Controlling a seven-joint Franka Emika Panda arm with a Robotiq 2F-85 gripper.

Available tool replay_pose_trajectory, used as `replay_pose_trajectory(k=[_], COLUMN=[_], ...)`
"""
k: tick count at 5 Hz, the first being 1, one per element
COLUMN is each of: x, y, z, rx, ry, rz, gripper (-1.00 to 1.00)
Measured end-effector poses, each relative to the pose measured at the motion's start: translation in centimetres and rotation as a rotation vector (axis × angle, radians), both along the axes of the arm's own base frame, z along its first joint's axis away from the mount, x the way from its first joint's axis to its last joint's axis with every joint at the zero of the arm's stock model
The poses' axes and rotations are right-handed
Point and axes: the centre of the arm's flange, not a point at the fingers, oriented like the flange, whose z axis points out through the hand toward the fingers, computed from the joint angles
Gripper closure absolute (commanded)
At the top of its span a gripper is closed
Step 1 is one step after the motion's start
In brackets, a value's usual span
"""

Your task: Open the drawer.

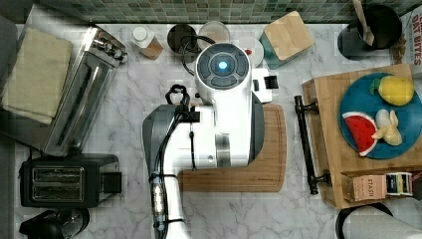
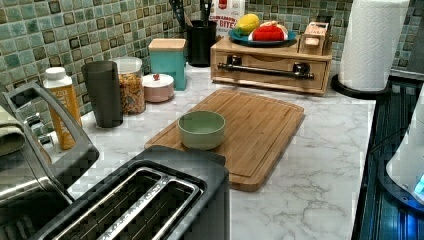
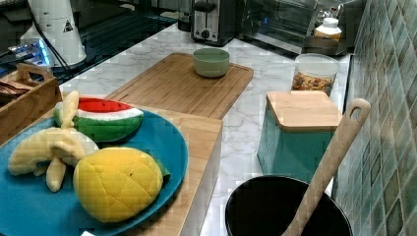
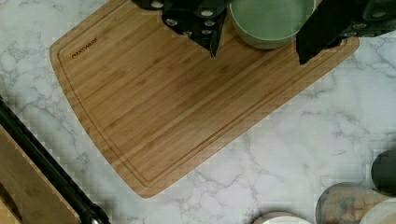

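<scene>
The gripper [image 4: 257, 44] hung with fingers apart above the cutting board [image 4: 159, 107], the drawer [image 2: 270, 67] shut at the counter's far end in the left view — its handle [image 2: 265, 71] best approached squarely, then pulled straight out.

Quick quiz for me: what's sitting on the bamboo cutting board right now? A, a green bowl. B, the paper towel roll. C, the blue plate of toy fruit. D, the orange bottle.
A: the green bowl rests on the bamboo cutting board, while the blue plate of toy fruit sits on top of the drawer unit, which is shut.
</scene>
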Motion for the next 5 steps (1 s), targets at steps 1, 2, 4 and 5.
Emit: replay_pose_trajectory(k=[1,2,4,5], x=[0.2,-0.1,0.1,-1.5], y=[0.0,-0.2,-0.3,-0.6], z=[-0.4,-1.1,-2.9,-4.8], rx=[0.000,-0.019,-0.032,-0.012], ry=[-0.001,0.024,-0.064,-0.011], rz=[0.000,0.005,0.234,0.498], gripper=[-1.00,-1.00,-1.00,-1.00])
